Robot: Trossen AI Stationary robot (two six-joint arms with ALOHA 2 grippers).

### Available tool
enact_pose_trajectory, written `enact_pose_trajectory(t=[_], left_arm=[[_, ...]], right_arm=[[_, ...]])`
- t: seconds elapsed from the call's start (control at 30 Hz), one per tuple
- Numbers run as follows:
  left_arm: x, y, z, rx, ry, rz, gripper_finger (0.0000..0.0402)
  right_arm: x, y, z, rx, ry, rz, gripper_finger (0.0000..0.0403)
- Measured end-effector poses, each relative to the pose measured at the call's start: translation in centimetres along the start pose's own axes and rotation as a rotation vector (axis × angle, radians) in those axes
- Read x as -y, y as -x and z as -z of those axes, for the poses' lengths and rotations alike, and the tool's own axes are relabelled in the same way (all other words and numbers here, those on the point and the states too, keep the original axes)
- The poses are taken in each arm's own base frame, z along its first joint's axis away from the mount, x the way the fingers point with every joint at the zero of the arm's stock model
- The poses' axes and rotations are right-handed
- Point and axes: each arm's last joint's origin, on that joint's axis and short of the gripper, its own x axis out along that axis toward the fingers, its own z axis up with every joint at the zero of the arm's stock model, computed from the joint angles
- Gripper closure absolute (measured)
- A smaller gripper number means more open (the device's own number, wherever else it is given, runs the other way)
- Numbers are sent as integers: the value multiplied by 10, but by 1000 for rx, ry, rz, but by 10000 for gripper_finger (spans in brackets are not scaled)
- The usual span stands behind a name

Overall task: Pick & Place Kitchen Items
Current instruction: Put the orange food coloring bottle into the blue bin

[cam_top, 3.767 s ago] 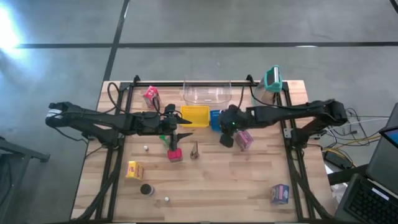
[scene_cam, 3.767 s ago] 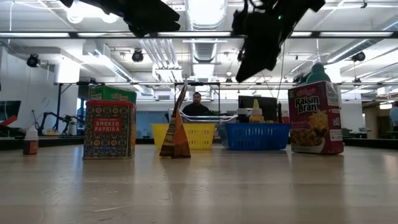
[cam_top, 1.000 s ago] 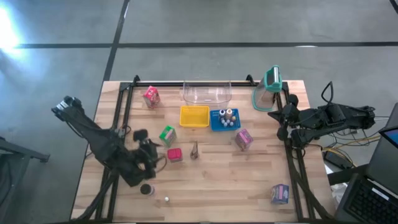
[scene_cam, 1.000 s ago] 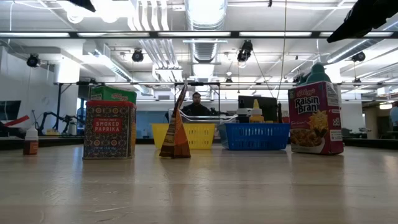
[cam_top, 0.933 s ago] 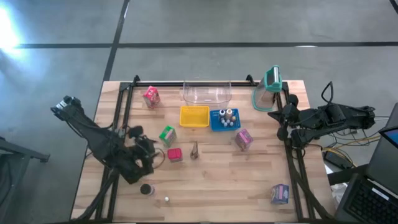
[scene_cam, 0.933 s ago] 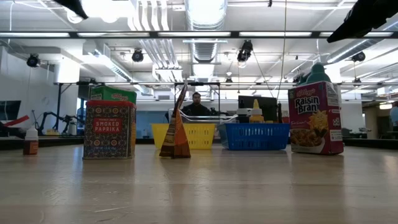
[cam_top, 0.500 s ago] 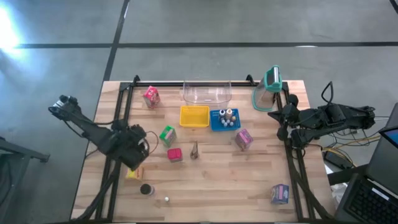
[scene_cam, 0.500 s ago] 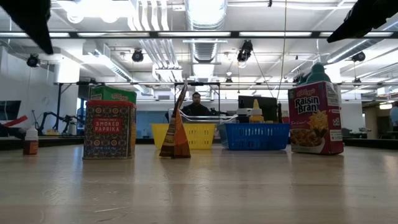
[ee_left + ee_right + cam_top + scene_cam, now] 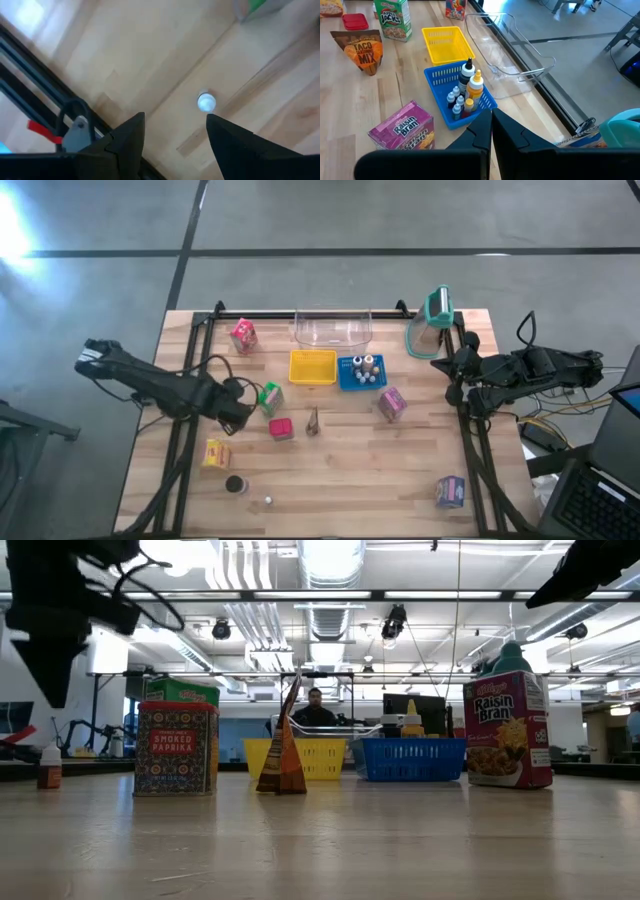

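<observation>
My left gripper (image 9: 243, 408) (image 9: 175, 142) is open and hovers above the table just left of the green carton (image 9: 269, 397). A tiny white-capped bottle stands on the wood ahead of its fingertips, touching neither. In the high view the gripper hides that bottle. My right gripper (image 9: 490, 121) is shut, holds nothing and waits at the table's right edge (image 9: 452, 370). Standing loose on the table are a pink carton (image 9: 243, 335), a red tin (image 9: 281, 429), a taco packet (image 9: 313, 421), a purple carton (image 9: 391, 403) and a yellow carton (image 9: 215, 453).
A yellow basket (image 9: 312, 366) and a blue basket (image 9: 362, 371) holding small bottles sit mid-table. A clear tray (image 9: 332, 328) and a teal-lidded jug (image 9: 432, 315) stand at the far edge. Near the front lie a dark disc (image 9: 236, 484), a white ball (image 9: 268, 501) and a carton (image 9: 450, 491).
My left gripper has swung from over the yellow carton near the table's left front toward the far edge and a little right, ending beside the green carton. It has come lower and now shows in the low view. The yellow carton is uncovered again. No object has moved.
</observation>
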Motion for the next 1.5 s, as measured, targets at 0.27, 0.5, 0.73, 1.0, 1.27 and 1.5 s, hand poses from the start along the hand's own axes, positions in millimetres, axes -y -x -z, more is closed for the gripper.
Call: enact_pose_trajectory(t=[0.27, 0.5, 0.73, 1.0, 1.27, 1.5], left_arm=[[4, -19, 2, -21, -26, 62, 184], [11, -26, 0, 10, -71, 138, 184], [10, -33, 3, -4, -67, 126, 184], [9, -48, 8, -5, -56, 124, 184], [11, -51, 7, 17, -55, 149, 184], [12, -52, 7, 21, -54, 154, 185]], right_arm=[[0, 0, 0, 0, 0, 1, 394], [0, 0, 0, 1, 0, 2, 394], [0, 0, 0, 1, 0, 2, 394], [0, 0, 0, 1, 0, 2, 394], [0, 0, 0, 1, 0, 1, 394], [0, 0, 0, 1, -1, 1, 394]])
